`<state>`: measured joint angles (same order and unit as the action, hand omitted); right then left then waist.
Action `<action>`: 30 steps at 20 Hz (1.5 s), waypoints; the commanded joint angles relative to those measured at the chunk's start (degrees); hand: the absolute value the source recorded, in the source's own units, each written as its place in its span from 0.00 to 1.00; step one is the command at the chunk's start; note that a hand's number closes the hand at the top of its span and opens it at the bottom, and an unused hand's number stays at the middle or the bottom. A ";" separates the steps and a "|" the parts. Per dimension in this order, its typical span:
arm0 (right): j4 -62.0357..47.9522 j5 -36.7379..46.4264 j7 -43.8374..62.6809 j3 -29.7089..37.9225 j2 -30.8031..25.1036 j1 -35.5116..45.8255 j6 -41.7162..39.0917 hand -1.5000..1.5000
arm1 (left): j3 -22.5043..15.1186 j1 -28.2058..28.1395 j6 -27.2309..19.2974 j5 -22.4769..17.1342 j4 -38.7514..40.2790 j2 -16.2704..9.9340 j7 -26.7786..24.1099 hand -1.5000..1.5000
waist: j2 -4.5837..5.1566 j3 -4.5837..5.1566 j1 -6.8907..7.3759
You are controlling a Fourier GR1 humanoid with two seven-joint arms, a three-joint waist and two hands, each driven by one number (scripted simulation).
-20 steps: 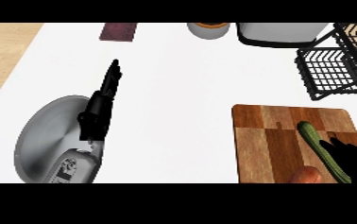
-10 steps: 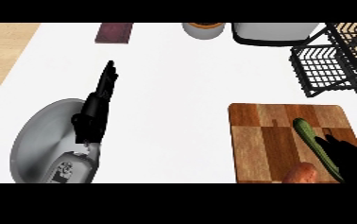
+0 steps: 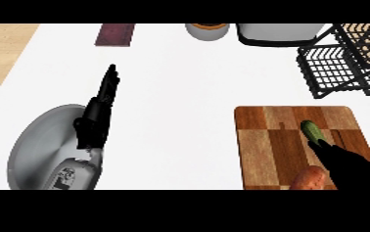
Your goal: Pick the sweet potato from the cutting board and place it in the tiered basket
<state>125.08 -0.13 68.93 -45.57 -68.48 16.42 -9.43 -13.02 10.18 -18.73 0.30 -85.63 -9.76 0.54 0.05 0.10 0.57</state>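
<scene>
The orange-brown sweet potato (image 3: 311,179) is lying at the near edge of the striped wooden cutting board (image 3: 271,143), just beside the black right hand (image 3: 347,165), whose finger spread I cannot tell. The black left hand (image 3: 98,116) is resting with fingers straight. The black wire tiered basket (image 3: 336,67) is standing beyond the board.

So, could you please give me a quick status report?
Left hand open, resting. Right hand open beside orange sweet potato on wooden cutting board. Green cucumber close by.
</scene>
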 commanded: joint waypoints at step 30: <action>-11.03 11.24 6.09 -2.13 15.13 -6.84 -2.62 0.00 | 2.29 -0.85 2.27 2.26 -4.45 0.34 4.05 0.50 | -0.28 -0.07 -0.98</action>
<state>110.04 9.83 65.84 -47.54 -52.77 12.91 -10.47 -11.17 9.33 -16.97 2.33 -87.80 -8.66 2.09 -0.05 0.04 -0.09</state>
